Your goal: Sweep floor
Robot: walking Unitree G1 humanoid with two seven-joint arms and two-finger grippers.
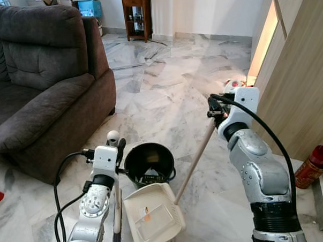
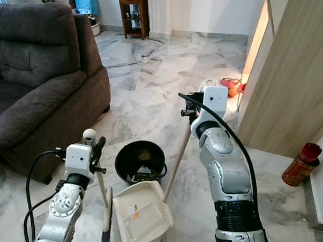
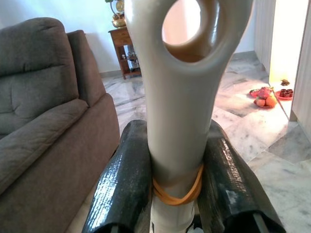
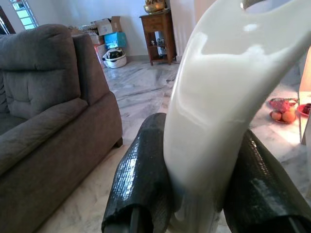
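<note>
Left gripper [image 3: 177, 189] clamps the brush [image 1: 117, 219], right gripper [image 4: 206, 194] the dustpan [image 1: 154, 213] handle — tip it steadily over the bin [image 1: 149, 163].

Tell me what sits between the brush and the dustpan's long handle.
The black bin stands between the brush and the dustpan handle, seen in both eye views.

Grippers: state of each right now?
Left gripper: closed on the brush handle.
Right gripper: closed on the dustpan handle.
</note>
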